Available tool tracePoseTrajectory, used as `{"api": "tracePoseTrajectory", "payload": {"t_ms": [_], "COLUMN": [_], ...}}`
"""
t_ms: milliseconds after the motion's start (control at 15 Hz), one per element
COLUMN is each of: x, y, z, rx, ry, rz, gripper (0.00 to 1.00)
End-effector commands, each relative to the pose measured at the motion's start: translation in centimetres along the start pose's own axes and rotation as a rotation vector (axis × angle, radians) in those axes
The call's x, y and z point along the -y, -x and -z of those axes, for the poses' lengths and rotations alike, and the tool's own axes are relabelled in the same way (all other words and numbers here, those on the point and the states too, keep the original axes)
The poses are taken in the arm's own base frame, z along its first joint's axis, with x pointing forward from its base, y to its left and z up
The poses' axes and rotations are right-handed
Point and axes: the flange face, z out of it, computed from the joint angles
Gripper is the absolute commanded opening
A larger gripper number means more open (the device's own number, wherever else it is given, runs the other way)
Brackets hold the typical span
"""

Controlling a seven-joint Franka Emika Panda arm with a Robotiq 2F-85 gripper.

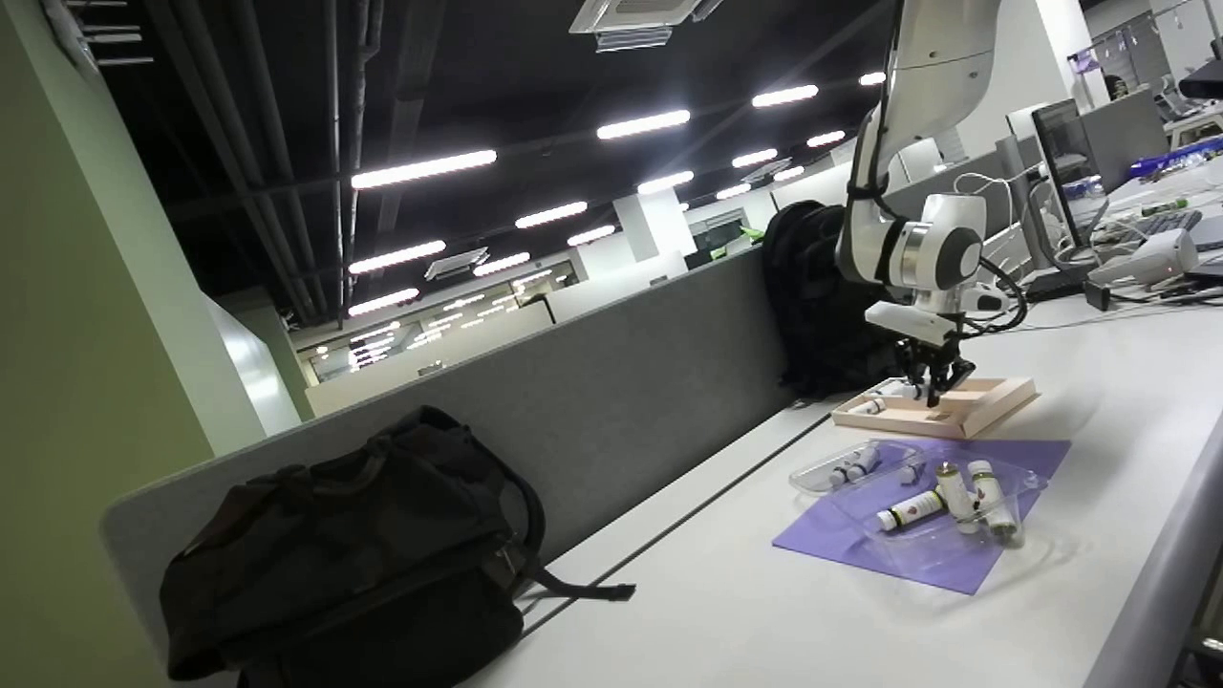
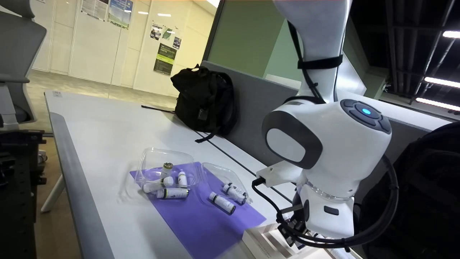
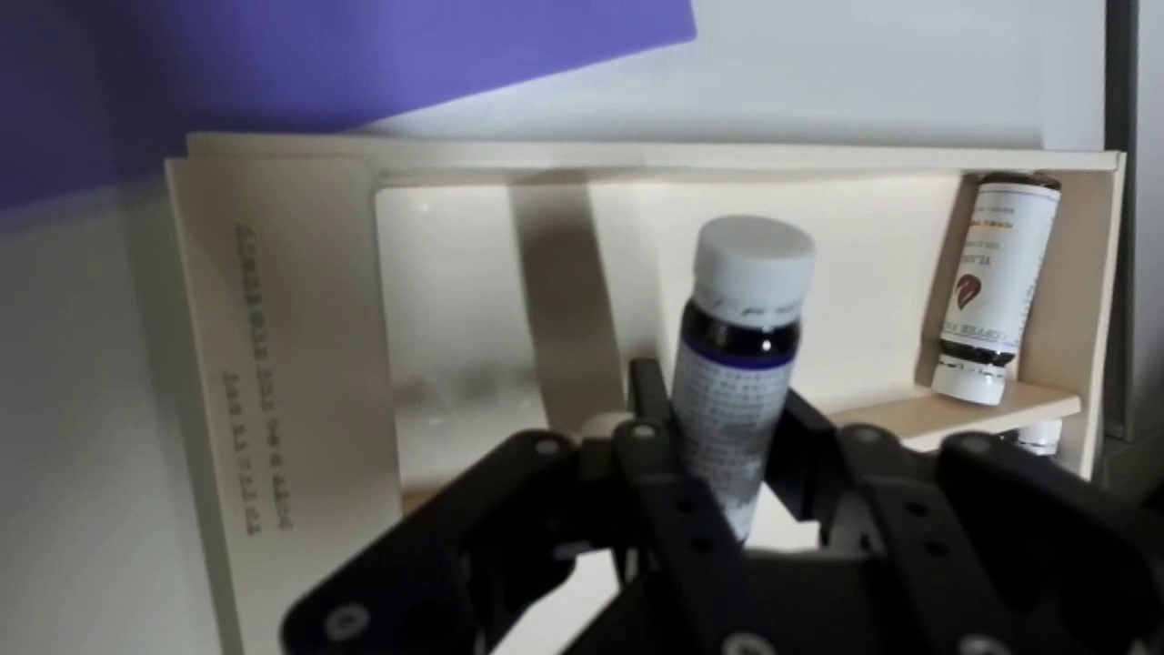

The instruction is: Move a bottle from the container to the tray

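Several bottles lie in the clear container and tray.

Black two-fingered gripper: clasps a dark white-capped cylindrical bottle around its printed white label.
Pale wooden rectangular tray: lies beneath, low rim raised.
White-labelled dark bottle: lies at the tray's right end, cap by a thin wooden divider.
Flat purple sheet: upper left, beside the tray.

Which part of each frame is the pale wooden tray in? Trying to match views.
In an exterior view: tray right of centre, just below mid-height.
In an exterior view: tray at the bottom edge, right of centre, cut off.
Wrist view: tray fills most of the picture.
Shared landmark: purple sheet beside it.
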Motion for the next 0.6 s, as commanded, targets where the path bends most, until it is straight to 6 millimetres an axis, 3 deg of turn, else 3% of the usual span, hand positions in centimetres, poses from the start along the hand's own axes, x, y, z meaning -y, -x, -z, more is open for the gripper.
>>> {"api": "tracePoseTrajectory", "payload": {"t_ms": [0, 467, 533], "x": [0.6, 0.0, 0.0], "y": [0.0, -0.2, -0.1], "z": [-1.0, -2.2, -2.0], "rx": [-0.011, -0.026, -0.027], "ry": [-0.009, 0.012, 0.014], "rz": [-0.058, -0.07, -0.068], "gripper": [0.07, 0.07, 0.51]}}
